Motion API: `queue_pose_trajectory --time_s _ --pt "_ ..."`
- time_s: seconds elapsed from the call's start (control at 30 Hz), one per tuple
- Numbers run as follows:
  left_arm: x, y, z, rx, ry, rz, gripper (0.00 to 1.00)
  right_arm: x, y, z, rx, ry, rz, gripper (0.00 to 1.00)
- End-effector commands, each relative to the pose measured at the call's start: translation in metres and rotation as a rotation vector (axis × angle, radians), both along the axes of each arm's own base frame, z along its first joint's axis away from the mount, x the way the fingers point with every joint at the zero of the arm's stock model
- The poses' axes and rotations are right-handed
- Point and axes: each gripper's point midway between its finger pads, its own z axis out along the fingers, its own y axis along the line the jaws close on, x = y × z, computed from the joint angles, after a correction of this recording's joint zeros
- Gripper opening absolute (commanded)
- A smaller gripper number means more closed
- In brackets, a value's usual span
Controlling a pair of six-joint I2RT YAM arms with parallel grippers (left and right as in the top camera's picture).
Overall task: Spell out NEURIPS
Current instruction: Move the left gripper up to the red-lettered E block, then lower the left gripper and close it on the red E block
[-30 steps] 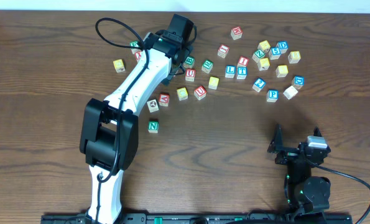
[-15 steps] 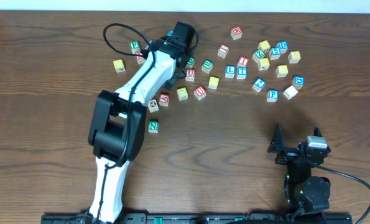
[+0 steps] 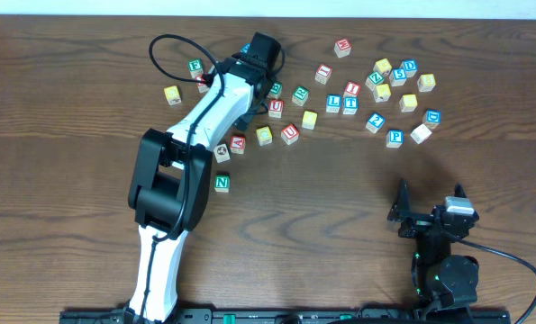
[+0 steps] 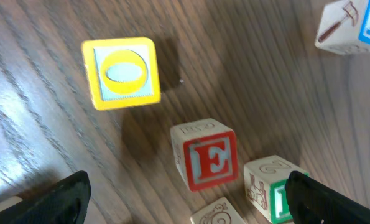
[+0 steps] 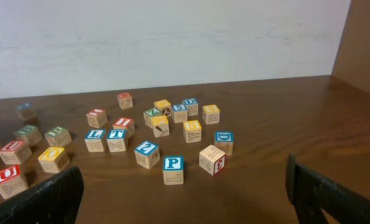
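Note:
My left gripper (image 3: 262, 52) is open and empty, reaching over the left end of the cube cluster at the far side. In the left wrist view its jaws (image 4: 191, 208) frame a red E cube (image 4: 206, 162) and a green-lettered cube (image 4: 270, 186), with a yellow-faced cube (image 4: 120, 73) beyond. A green N cube (image 3: 222, 183) sits alone nearer the front. A red U cube (image 3: 290, 133) and a blue P cube (image 3: 395, 138) lie in the cluster; the P cube also shows in the right wrist view (image 5: 173, 168). My right gripper (image 3: 428, 209) is open and empty at the front right.
Several other lettered cubes are scattered along the far half of the table, including L and T cubes (image 3: 341, 103) and a tight group at the right (image 3: 398, 76). A green E cube (image 3: 195, 66) and a yellow cube (image 3: 172, 94) lie left of the left arm.
The left arm swung to the right and its elbow rose. Over the last half second it has held still. The right arm has not moved.

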Motion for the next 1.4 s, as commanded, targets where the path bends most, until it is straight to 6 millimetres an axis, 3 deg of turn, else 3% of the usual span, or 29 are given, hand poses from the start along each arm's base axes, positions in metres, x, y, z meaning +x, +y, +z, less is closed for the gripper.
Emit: queue_pose_trajectory --time_s 0.0,0.5,1.0,1.37 --pt "0.003 0.01 -0.006 0.039 0.007 -0.001 0.97 0.0 0.0 -0.002 -0.009 0.007 0.0 0.99" --pt "0.005 0.011 -0.006 0.063 0.002 -0.04 0.94 0.0 0.0 -0.002 -0.009 0.007 0.0 0.99" --pt "-0.004 0.017 -0.025 0.105 0.06 -0.052 0.94 0.0 0.0 -0.002 -0.009 0.007 0.0 0.99" --pt "-0.006 0.018 -0.026 0.112 0.072 -0.056 0.95 0.0 0.0 -0.002 -0.009 0.007 0.0 0.99"
